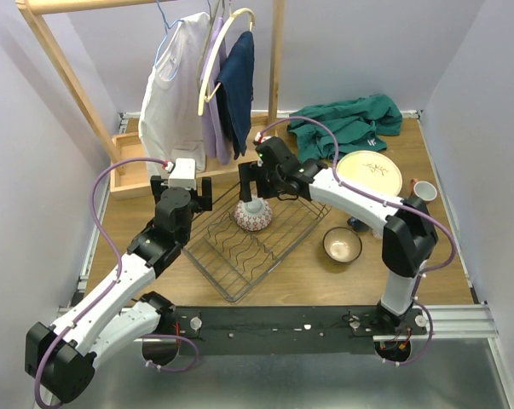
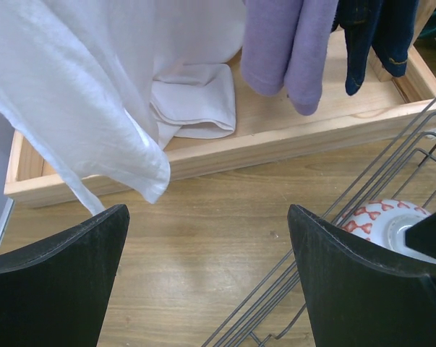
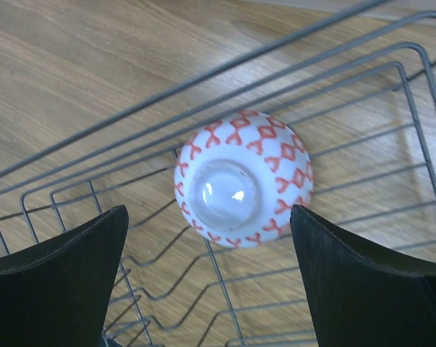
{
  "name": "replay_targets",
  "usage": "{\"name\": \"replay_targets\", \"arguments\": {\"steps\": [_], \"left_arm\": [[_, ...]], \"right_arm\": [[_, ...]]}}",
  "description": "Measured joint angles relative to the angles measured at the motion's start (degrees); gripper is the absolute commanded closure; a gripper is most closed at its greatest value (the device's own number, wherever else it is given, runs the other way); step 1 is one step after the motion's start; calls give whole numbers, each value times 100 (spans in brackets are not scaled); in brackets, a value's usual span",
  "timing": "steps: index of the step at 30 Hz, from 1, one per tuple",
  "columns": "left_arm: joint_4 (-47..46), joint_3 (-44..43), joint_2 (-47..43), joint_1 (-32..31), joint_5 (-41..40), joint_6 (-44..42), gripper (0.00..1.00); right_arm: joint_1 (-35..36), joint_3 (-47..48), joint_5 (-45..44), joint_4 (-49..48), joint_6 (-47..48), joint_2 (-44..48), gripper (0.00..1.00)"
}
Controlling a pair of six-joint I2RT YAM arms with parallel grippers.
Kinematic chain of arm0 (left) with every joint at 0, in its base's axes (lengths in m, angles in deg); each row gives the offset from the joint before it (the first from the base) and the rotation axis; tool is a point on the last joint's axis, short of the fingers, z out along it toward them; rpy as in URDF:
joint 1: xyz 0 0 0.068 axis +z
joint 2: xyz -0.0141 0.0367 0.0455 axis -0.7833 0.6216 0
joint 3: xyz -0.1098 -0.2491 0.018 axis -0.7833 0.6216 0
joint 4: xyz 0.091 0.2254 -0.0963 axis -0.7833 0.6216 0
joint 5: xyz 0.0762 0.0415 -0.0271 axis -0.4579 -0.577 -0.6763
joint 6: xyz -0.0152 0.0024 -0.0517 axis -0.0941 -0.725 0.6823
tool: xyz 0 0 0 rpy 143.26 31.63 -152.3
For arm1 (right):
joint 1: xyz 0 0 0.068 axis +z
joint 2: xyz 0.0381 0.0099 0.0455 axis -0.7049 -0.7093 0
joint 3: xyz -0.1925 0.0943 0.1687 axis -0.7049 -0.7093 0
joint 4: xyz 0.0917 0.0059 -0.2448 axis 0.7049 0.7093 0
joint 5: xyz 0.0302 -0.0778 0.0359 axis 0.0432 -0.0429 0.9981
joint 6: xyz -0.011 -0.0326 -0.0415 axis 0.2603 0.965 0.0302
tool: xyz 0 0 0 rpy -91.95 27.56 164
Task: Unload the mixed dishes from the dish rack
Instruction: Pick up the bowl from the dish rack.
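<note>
Dish rack [image 1: 239,256] sits mid-worktop [image 1: 448,256], set diagonally. One item in it: red-patterned bowl [image 1: 253,216], white ground, upside-down at the far end on the wires. Right tool [image 1: 257,189] hangs directly over that bowl, fingers spread wide to either side, clear of it. Left tool [image 1: 181,192] likewise spread, gripping nothing, just outside the rack's far-left rim over bare wood. On the worktop right of the rack: cream plate [image 1: 369,172], dark bowl [image 1: 342,244], white cup [image 1: 423,190].
</note>
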Motion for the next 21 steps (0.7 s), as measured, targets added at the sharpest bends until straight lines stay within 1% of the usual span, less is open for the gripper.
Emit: {"name": "replay_targets", "arguments": {"steps": [6,12,21], "left_arm": [[0,0,-13,17,-9,2,1],[0,0,-17,33,-9,4,1],[0,0,-24,59,-4,4,1]], "right_arm": [[107,127,-109,-111,-15,-382,0],[249,549,-634,103,28,-935,0],[302,557,-1567,542,70,-997,0]]}}
